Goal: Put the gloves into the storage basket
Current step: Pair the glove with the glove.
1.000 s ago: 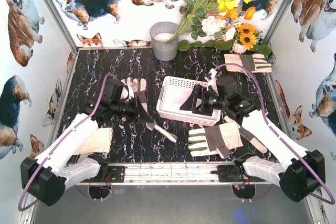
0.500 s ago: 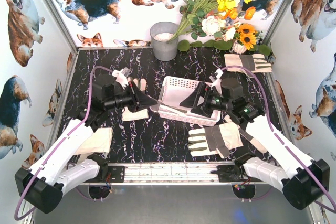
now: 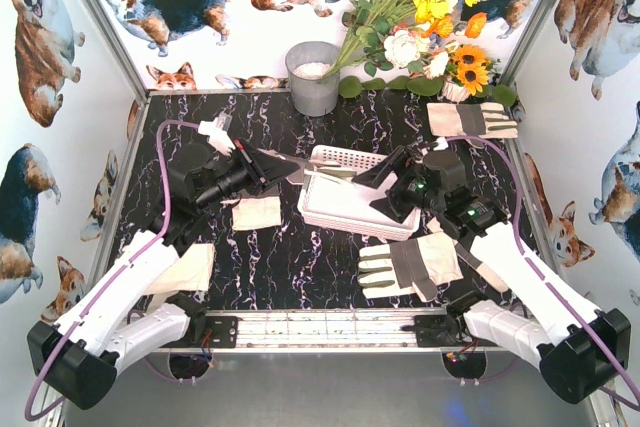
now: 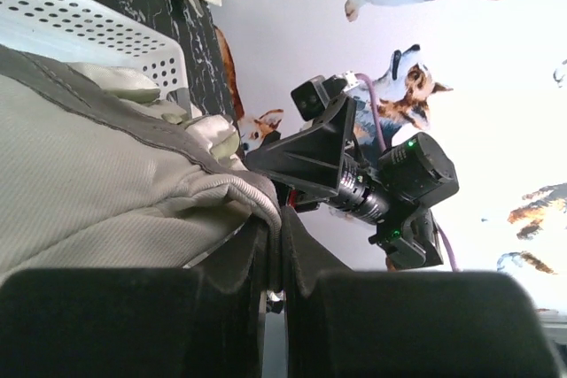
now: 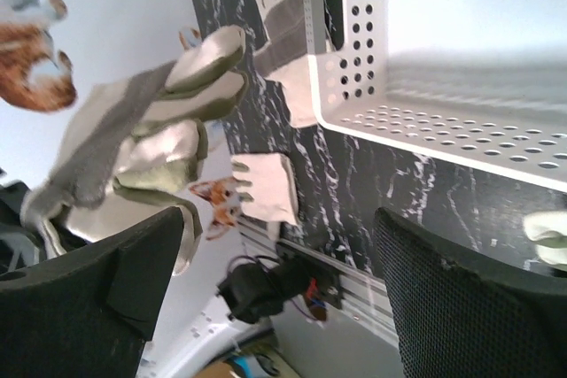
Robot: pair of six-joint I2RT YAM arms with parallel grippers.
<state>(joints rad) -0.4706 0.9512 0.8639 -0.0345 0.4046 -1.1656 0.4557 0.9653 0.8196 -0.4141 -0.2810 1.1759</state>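
a grey metal bucket stands on the black marbled worktop well beyond the left pincer, against the back wall. a bunch of yellow, white and orange flowers leans well beyond the right pincer, just right of the bucket. corgi-printed walls stand around both pincers, and a metal rail runs along the worktop's near edge, behind them.

Black marbled table carries storage basket, grey bucket; gloves lie loose.
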